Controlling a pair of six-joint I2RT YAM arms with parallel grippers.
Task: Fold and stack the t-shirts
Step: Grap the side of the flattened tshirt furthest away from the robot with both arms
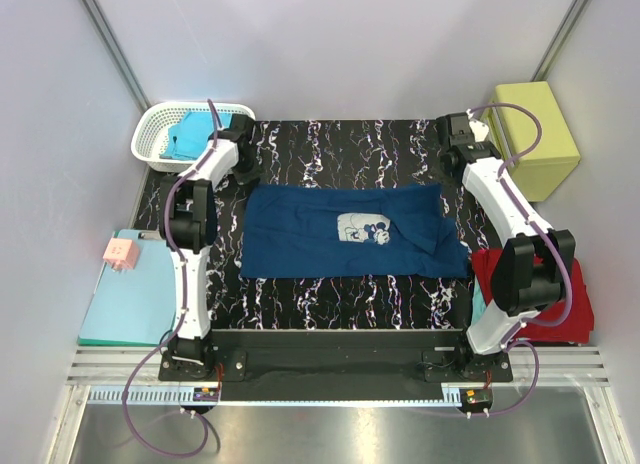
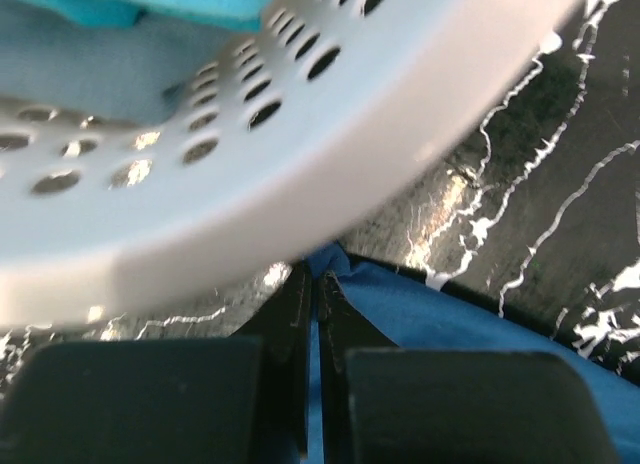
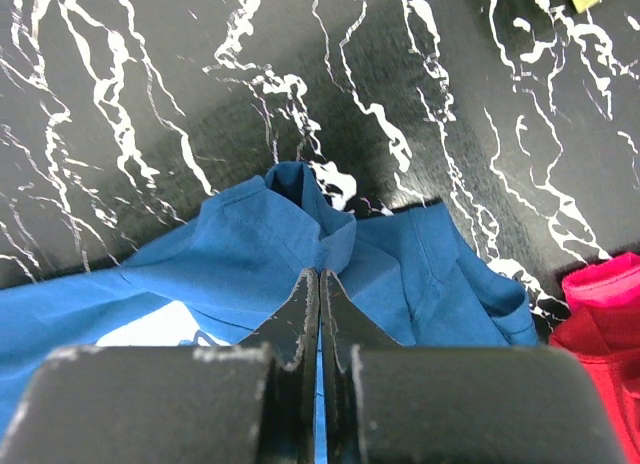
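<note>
My left gripper point(image 2: 315, 279) is clamped shut on the far left corner of the navy t-shirt point(image 1: 345, 234). In the left wrist view a small peak of blue cloth pokes up at the closed fingers point(image 2: 292, 309), and the rest of the cloth runs off to the right beneath them. That corner lies just beside the white basket point(image 2: 300, 154), whose holed wall fills the view above my fingertips; I cannot tell whether cloth and basket touch. A turquoise t-shirt point(image 1: 190, 136) lies inside the basket.

My right gripper point(image 3: 320, 276) is pinched tight on the same shirt, at its far right corner. There the cloth is bunched into a little ridge right ahead of the tips, with folds spreading away on both sides over the black marbled table point(image 3: 150, 104).

From above, the shirt lies spread out in the middle of the table between my two arms, wide from side to side, with its pale mouse print point(image 1: 362, 229) facing up near the centre. Both grips are on the edge farthest from my bases; the near edge lies flat on the table. The right part is rumpled.

A red t-shirt point(image 1: 572, 319) lies at the near right, just beside the navy one's corner and partly under my right arm. A teal clipboard point(image 1: 130, 304) lies at the near left, apart from the shirt.
</note>
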